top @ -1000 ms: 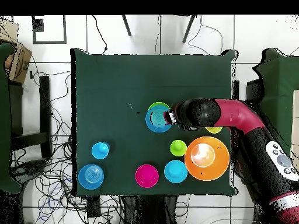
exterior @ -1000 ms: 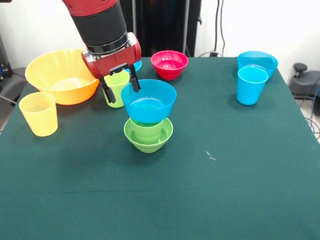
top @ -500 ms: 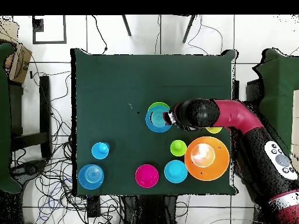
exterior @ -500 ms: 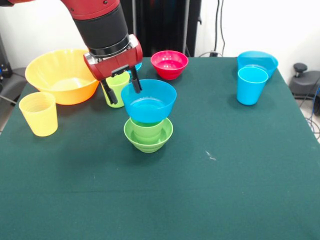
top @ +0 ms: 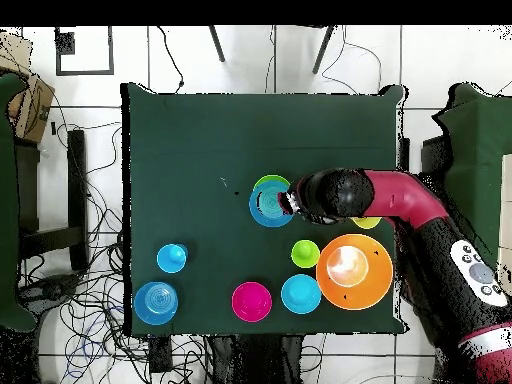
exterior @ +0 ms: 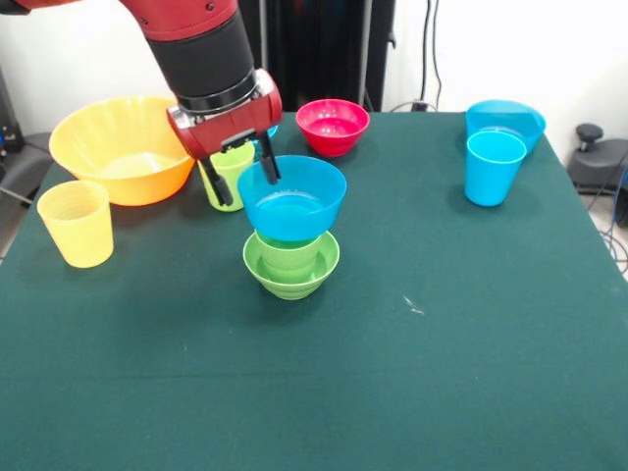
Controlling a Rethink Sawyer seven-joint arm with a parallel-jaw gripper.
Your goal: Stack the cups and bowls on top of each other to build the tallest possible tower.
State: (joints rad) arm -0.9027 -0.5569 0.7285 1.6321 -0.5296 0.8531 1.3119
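A blue bowl [exterior: 291, 198] sits on top of the tower [exterior: 290, 257], and the gripper [exterior: 243, 177] is at its rim.

We see lots of bare green table [exterior: 412, 392] at 6 o'clock from the tower, all the way to the near edge. The red and black arm [exterior: 201, 49] comes down from 11 o'clock and tilts a little. Its two black fingers [exterior: 266, 160] are spread apart, one inside the bowl's rim and one outside, so we call the jaws open. The tower has a small green bowl [exterior: 291, 278] at the bottom and a green cup [exterior: 288, 250] in it. From above, the arm [top: 390, 200] hides the gripper, but there we see another blue bowl [top: 301, 294] beside the big orange bowl [top: 354, 271].
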